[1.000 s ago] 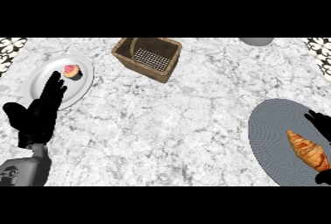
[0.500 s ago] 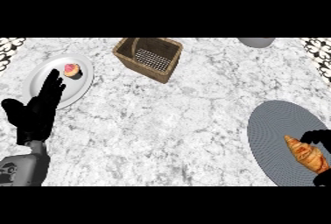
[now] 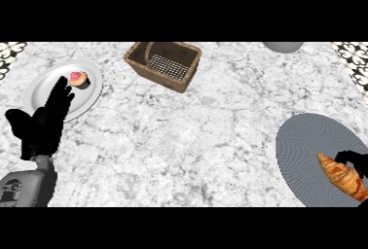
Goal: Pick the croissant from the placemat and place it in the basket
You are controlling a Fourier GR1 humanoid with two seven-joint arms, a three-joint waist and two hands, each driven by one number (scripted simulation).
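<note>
A white plate (image 3: 45,90) carrying a small pink-topped pastry (image 3: 78,78) sits on the marble counter (image 3: 201,131), a grey dish (image 3: 284,46) at the far edge

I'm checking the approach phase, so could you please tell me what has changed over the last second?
The right hand has moved down along the placemat's right edge and now sits beside the croissant; whether it has taken hold cannot be told. The croissant, basket, plate and open left hand stayed put.

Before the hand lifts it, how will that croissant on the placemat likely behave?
The croissant looks long and tapered, so it may pivot if held near one end. Its ridged, flaky-looking crust is probably light and crushable. It lies flat on the grey placemat, so it is unlikely to roll.
</note>
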